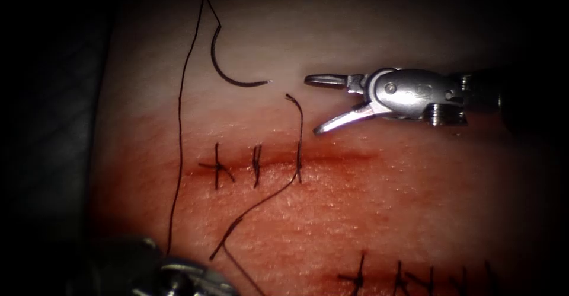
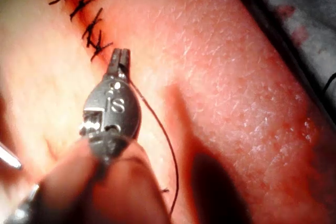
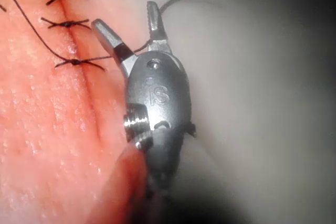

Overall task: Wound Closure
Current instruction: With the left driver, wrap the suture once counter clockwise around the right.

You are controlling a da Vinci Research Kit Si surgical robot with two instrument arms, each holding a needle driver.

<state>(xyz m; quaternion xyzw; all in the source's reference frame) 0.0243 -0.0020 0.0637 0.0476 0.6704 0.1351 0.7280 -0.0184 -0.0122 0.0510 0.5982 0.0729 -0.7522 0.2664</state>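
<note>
The needle [image 1: 228,70] lies free on the pale tissue [image 1: 367,213] above the cut [image 1: 332,158], held by neither tool and not in the tissue. The right gripper [image 1: 317,105] hovers just beside the needle's tip, jaws apart and empty. Thread [image 1: 178,130] runs from the needle's tail down the left toward the left gripper [image 2: 121,55], whose jaws are together; whether they pinch the thread I cannot tell. Three stitches [image 1: 256,166] cross the cut, one with a loose tail [image 1: 298,115] under the right gripper. More stitches [image 1: 403,281] sit along the endoscope view's lower edge.
</note>
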